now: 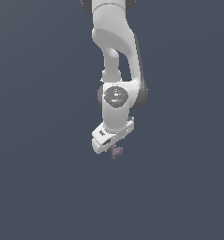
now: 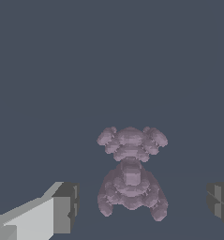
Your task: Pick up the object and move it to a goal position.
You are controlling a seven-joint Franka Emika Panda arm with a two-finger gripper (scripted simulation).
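Observation:
The object (image 2: 130,173) is a small, lumpy mauve-purple cluster of knobs lying on the dark grey floor. In the wrist view it sits between my two fingertips, with a clear gap on each side. My gripper (image 2: 144,206) is open, and neither finger (image 2: 62,208) touches the object. In the exterior view the white gripper (image 1: 114,149) hangs from the white arm just above and partly over the object (image 1: 116,152), which peeks out beneath the hand. The fingers themselves are mostly hidden there.
The plain dark grey floor (image 1: 38,187) stretches all around. The white arm (image 1: 115,56) rises from the exterior view's top centre. No other objects or goal marker show.

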